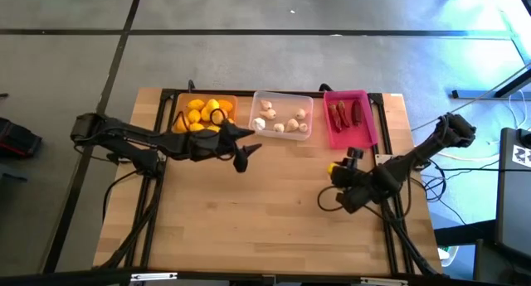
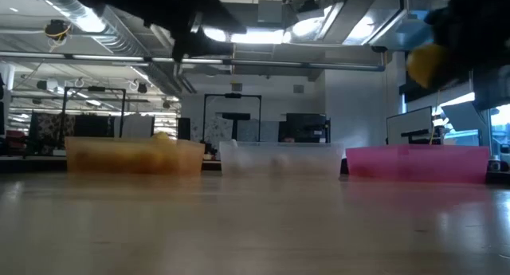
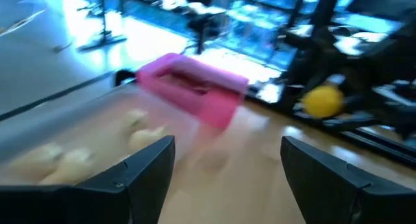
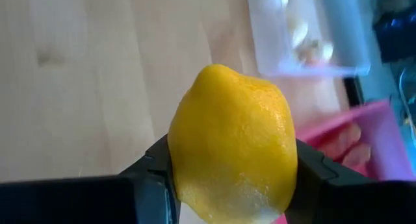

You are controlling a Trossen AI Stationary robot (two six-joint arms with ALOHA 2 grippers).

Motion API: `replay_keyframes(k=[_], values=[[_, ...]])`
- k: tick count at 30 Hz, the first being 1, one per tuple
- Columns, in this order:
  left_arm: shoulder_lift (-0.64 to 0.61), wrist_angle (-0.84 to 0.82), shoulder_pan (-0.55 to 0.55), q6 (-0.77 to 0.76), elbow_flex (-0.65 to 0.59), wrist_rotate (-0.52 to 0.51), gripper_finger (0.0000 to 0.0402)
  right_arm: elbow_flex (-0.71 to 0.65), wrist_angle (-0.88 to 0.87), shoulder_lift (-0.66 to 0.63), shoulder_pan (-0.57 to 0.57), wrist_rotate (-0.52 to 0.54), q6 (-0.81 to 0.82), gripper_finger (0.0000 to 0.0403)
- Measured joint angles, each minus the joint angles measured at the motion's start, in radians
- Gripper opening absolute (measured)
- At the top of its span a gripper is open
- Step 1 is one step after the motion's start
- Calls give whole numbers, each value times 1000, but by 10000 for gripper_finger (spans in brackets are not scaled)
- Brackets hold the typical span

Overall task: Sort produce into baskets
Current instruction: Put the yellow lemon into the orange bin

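Between the right gripper's [image 4: 231, 185] fingers a yellow lemon [image 4: 233, 143] is sitting pinched, lifted clear of the table [image 1: 274, 211] (just short of the pink tray [image 1: 349, 120]). Beside the clear tray [image 1: 282, 114], the left gripper [image 1: 245, 152] is hanging with jaws apart, holding nothing.

- Wooden table [image 1: 249, 211]: a light plank top with a dark metal frame along its edges, standing on the grey floor.
- Grey floor [image 1: 274, 62]: surrounds the table, with dark seam lines crossing it beyond the table's far edge.
- Black and red object [image 1: 15, 141]: lies on the floor, well apart from the table's left side.
- Dark equipment with a black-and-white marker [image 1: 518, 166]: stands off the table's right side.
- Ceiling lights and ducts [image 2: 88, 28]: overhead in the room behind the table.
- Dark upright frame [image 2: 233, 115]: in the room beyond the table's far edge.
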Motion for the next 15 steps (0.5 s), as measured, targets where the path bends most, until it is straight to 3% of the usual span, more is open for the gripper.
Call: replay_keyframes(k=[7,15], values=[[106,230,-59,23,9,37,276,0,238,1,-98,105,-236,167],[294,245,-103,-43,169,66,276,1,499,2,-184,138,-477,167]])
